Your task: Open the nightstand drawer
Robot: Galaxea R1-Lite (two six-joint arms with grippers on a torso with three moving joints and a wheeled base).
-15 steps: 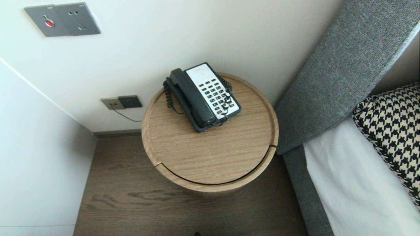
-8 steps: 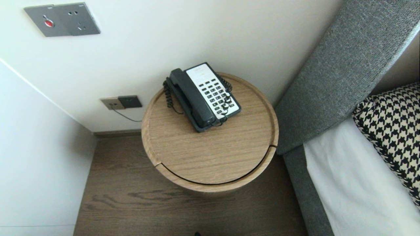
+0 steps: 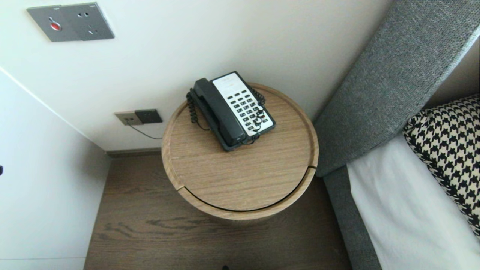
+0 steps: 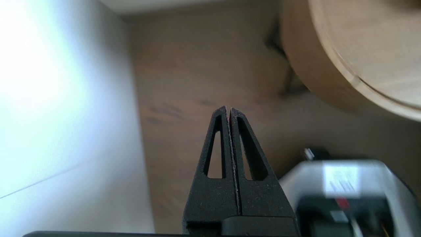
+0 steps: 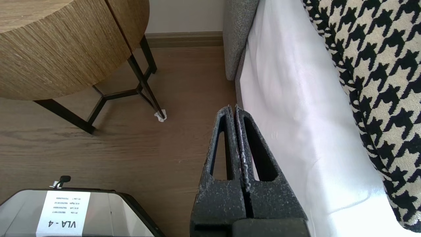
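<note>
One round wood-grain table [image 3: 240, 180] bears a black telephone [image 3: 232, 110].

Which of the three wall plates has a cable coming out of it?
The beige plate, low on the wall beside the dark plate: a thin cable runs from it. The dark one and the grey panel higher up show none.

Black left claw [image 4: 229, 109] and right claw [image 5: 232, 107], triangular cutouts.
</note>
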